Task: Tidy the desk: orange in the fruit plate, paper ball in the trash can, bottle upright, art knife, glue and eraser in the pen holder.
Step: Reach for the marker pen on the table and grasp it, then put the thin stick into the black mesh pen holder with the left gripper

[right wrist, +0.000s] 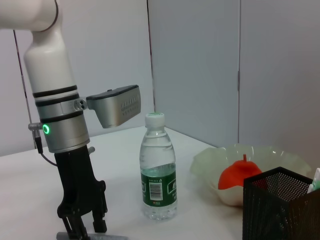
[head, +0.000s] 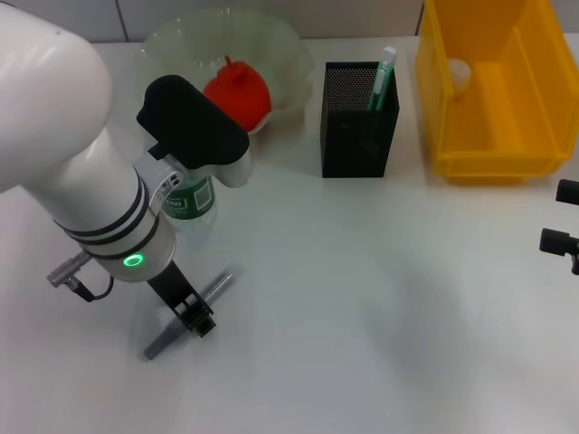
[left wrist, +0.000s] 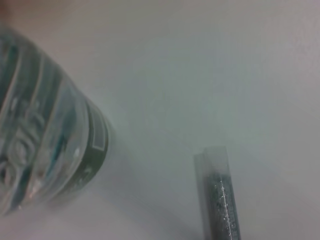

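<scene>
Trash can (head: 493, 99) upper right, fruit plate (head: 226, 50) holding orange (head: 238, 92) top centre. Bottle (head: 192, 201) upright. Left end effector (head: 194, 318) lower left, fingers apart astride art knife (head: 185, 315) on worktop (head: 362, 316). Risk: off-centre pinch rolls knife away.

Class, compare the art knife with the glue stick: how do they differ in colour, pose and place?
The art knife is grey; the glue is mint green. The art knife lies flat on the table, while the glue stands in the pen holder. The left gripper is down at the art knife; nothing is near the glue. Both are slim, pen-like sticks.
</scene>
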Controlling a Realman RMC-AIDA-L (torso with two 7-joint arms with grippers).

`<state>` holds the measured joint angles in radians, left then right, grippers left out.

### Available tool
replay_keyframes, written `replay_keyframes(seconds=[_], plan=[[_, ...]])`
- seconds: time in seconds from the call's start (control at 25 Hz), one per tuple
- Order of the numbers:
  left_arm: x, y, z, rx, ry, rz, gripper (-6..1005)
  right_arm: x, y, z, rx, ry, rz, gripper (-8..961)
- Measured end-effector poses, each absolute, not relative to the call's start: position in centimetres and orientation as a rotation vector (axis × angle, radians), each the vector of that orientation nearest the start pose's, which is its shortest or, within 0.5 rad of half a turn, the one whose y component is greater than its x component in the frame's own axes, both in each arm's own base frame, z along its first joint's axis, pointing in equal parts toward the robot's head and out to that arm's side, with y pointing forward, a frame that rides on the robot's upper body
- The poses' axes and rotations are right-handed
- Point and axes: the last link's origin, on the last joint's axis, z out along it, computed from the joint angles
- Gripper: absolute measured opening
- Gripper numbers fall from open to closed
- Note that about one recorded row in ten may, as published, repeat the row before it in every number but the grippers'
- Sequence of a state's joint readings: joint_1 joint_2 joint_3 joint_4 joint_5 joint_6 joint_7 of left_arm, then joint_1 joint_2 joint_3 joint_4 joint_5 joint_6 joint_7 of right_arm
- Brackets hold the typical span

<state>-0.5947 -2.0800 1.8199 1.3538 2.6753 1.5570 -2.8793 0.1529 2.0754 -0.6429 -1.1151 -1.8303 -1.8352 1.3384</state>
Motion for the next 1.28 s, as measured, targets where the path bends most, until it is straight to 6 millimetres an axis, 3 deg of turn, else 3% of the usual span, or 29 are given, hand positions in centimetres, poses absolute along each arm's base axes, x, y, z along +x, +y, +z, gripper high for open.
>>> replay_keyframes(seconds=[0.28, 0.8, 0.96, 1.04, 1.12, 1.2, 1.28], plan=[[-17.6, 31.3, -6.3, -2.541, -0.883, 0.887, 468, 30.1, 24.1, 9.1, -2.578, 0.406, 0.656, 629], [-17.1, 31.4, -6.1, -2.540, -0.850, 0.876, 197, 30.1, 24.4, 8.9, -2.576, 0.419, 0.662, 629], [-15.8, 31.5, -4.0, -2.537, -0.852, 0.785, 152, 30.2, 24.4, 9.1, -2.565, 0.425, 0.663, 629], [-14.7, 31.7, -1.9, -2.544, -0.831, 0.676, 152, 30.2, 24.4, 9.1, -2.565, 0.432, 0.665, 629], [-14.7, 31.7, -1.9, -2.544, -0.831, 0.676, 152, 30.2, 24.4, 9.2, -2.563, 0.441, 0.667, 629], [-12.4, 32.1, 2.1, -2.570, -0.758, 0.394, 152, 30.2, 24.3, 9.5, -2.550, 0.448, 0.674, 629], [-11.9, 32.2, 3.1, -2.571, -0.740, 0.325, 152, 30.3, 24.2, 9.8, -2.537, 0.463, 0.683, 628]])
